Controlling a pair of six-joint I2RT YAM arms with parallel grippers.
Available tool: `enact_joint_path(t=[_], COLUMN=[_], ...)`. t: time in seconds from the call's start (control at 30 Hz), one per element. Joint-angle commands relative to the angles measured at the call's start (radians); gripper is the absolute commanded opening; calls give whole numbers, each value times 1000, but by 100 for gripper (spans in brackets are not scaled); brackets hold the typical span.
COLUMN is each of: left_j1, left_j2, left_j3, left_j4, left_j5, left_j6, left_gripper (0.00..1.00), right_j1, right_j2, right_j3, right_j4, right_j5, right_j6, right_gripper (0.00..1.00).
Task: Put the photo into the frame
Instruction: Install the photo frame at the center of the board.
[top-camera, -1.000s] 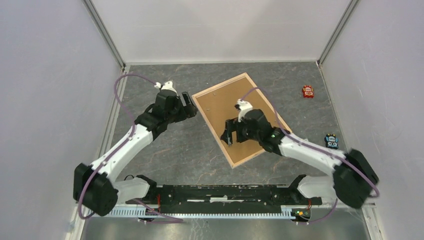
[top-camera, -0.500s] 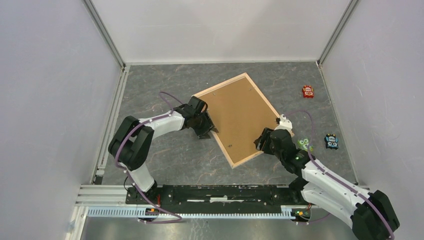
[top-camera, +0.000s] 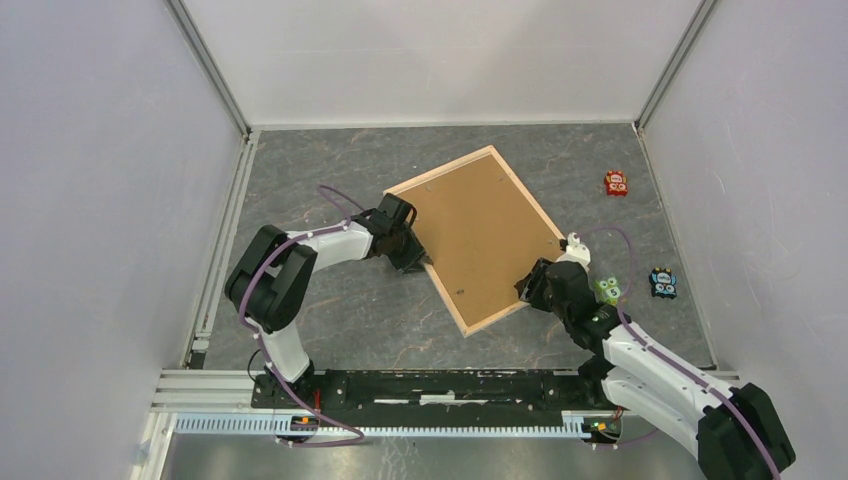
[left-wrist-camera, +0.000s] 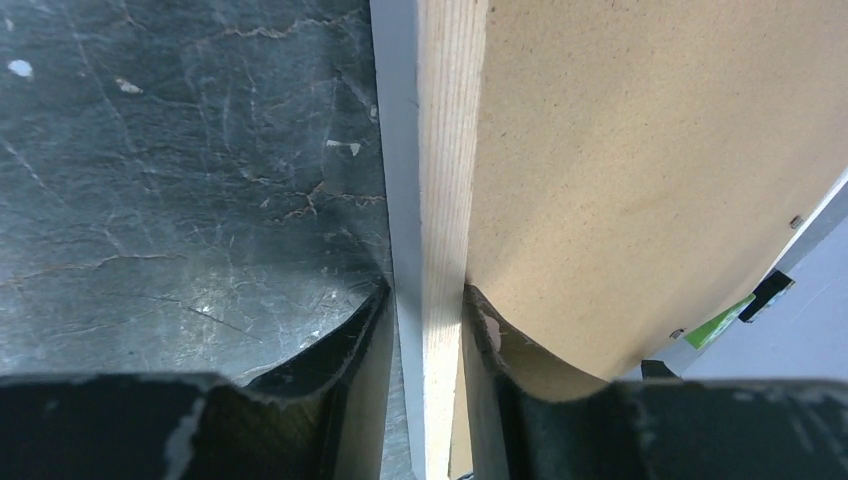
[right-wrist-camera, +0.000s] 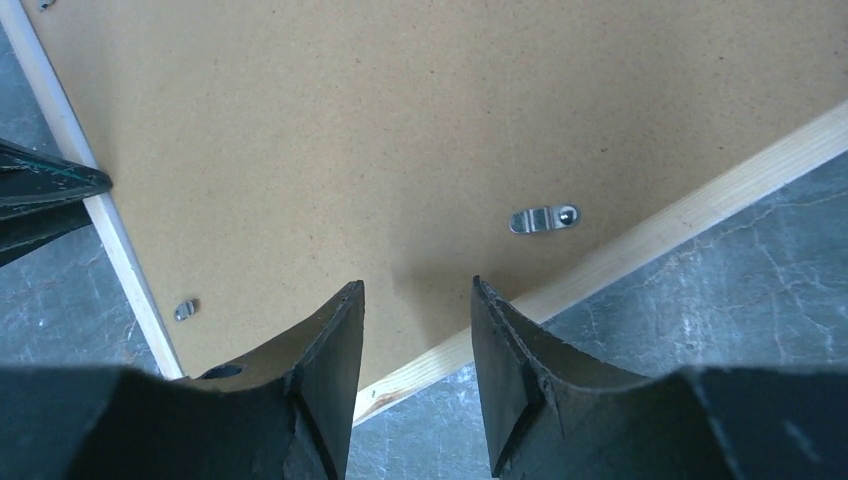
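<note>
grey marbled table (top-camera: 330, 300) inside white walls (top-camera: 100, 200). frame (top-camera: 440, 170) face down mid-table, nearer far edge, backing board (top-camera: 480, 235) up, presumably for loading. left gripper (left-wrist-camera: 427, 292) clenched on left-hand rail (left-wrist-camera: 440, 150), probably steadying. right gripper (right-wrist-camera: 417, 284) over near-right side, parted, empty.

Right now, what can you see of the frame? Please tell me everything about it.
The frame is a large, thin rectangle of pale wood with narrow rails. It lies skewed on the grey table, back side up, so its brown backing board and small metal clips show. The left gripper pinches one long rail. The right gripper stands open over the near rail.
</note>
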Motion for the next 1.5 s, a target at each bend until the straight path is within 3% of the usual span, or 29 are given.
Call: enact_joint_path(t=[0.0,0.37,1.47], left_j1=[1,1,2], left_j2=[18,23,25], left_j3=[-15,-12,-7], left_j4=[6,-13,-13], left_j5=[-59,-43,-21], left_j6=[-25,-8,-5], left_gripper=[37,39,40], right_j1=[-12,-14,-15], right_j2=[24,0,-118], right_j3=[-22,-29,-130], right_j4=[71,22,-37], right_j5=[-31,-94,-108], right_j6=[25,12,42], right_gripper=[49,53,53])
